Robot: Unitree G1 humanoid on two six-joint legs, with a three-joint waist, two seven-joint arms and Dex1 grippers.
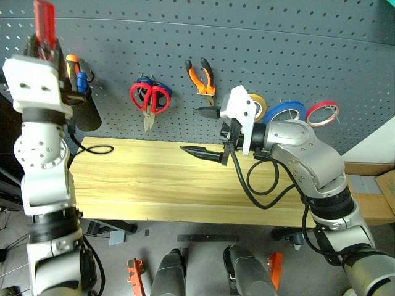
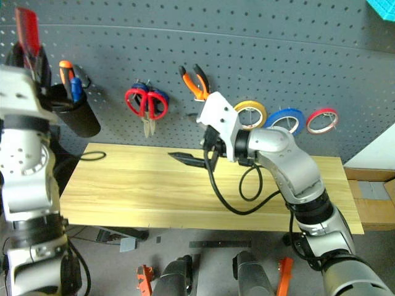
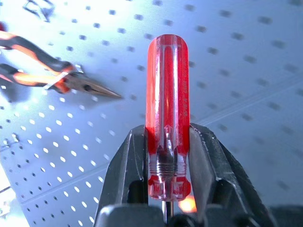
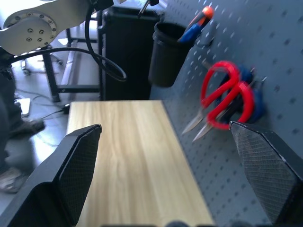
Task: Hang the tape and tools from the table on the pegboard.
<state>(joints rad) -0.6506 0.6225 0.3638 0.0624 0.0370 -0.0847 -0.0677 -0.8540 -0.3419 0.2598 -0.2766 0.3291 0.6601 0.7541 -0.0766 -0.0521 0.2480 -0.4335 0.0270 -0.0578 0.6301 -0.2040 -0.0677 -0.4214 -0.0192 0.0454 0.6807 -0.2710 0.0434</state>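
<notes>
My left gripper (image 3: 166, 137) is raised at the far left in front of the dark grey pegboard (image 1: 265, 55), shut on the screwdriver (image 3: 166, 94) low on its translucent red handle, which points upward. On the pegboard hang the red-handled scissors (image 1: 150, 97), the orange-and-black pliers (image 1: 202, 77) and the thin blue tape ring (image 1: 285, 112). Above the middle of the light wooden table (image 1: 154, 182), my right gripper (image 1: 203, 131) points left with its jaws open wide and nothing between them. Its wrist view looks along the table (image 4: 128, 156) toward the scissors (image 4: 226, 97).
A black cup (image 1: 85, 110) holding orange- and blue-handled tools hangs at the pegboard's left. Blue-handled scissors sit behind the red ones. A yellow roll (image 1: 259, 103) and a red-pink roll (image 1: 323, 112) hang beside the blue tape. A black cable loop (image 1: 94, 149) hangs from my left arm over the table's left end.
</notes>
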